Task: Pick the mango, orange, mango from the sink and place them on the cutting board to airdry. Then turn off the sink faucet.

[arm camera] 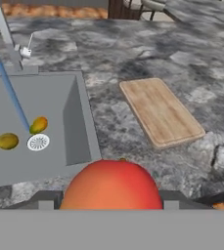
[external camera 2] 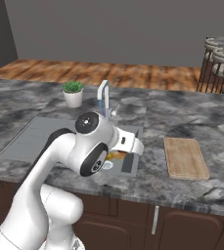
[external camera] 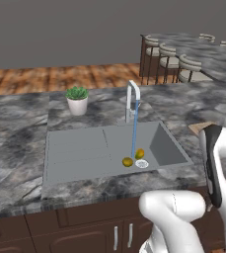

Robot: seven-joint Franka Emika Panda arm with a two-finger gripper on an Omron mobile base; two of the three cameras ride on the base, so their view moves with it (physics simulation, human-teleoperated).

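Between my fingertips sits a mango point(arm camera: 111, 184), my gripper point(arm camera: 111, 202) clamped on it, lifted over the counter beside the sink point(arm camera: 81, 127). Carry step: cutting board point(arm camera: 161, 111) lies ahead and right, bare; next I swing there, lower, release. The orange and the other mango remain ahead-left by the drain.

There is one orange point(arm camera: 111, 184). The orange and one mango are in the one sink point(external camera: 80, 148): an olive-yellow orange point(arm camera: 8, 141) and a green-and-orange mango point(arm camera: 38, 125). There are one cutting board point(arm camera: 161, 111), one sink faucet point(external camera: 132, 100), one potted plant point(external camera: 77, 100) and one white drain point(arm camera: 38, 142).
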